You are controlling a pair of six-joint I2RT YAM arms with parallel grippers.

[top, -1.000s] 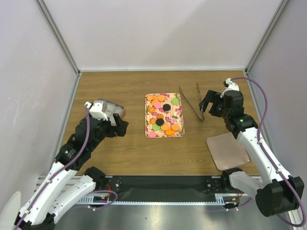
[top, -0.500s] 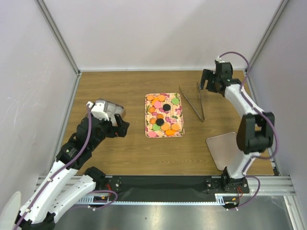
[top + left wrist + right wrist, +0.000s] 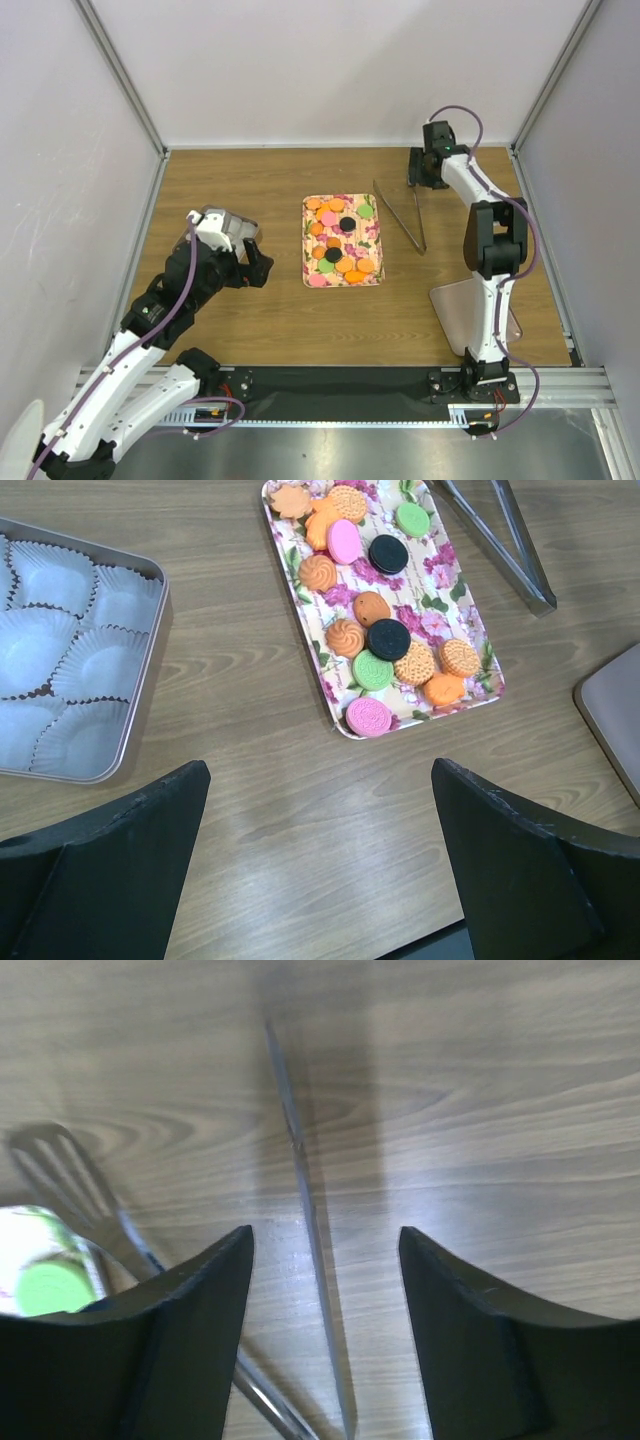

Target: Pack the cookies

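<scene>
The cookies [image 3: 342,240], small orange, pink, green and black discs [image 3: 380,630], lie on a floral tray [image 3: 430,615] in the middle of the table. My left gripper [image 3: 320,775] hangs open over bare wood just left of the tray [image 3: 305,262], holding nothing. My right gripper [image 3: 423,170] is at the far end of the metal tongs [image 3: 400,215]. In the right wrist view its fingers straddle one thin tong arm [image 3: 310,1220] with a gap on each side, so the right gripper [image 3: 325,1240] is open and not touching it.
A metal tin [image 3: 158,630] lined with white paper cups [image 3: 90,660] stands left of the tray. A flat pinkish lid [image 3: 470,315] lies at the near right. The tongs' other, slotted arm [image 3: 60,1175] lies beside my right fingers.
My right arm has swung from near the tongs' hinge out to their far tips, and its jaws have narrowed around one arm. The left arm has barely shifted.
</scene>
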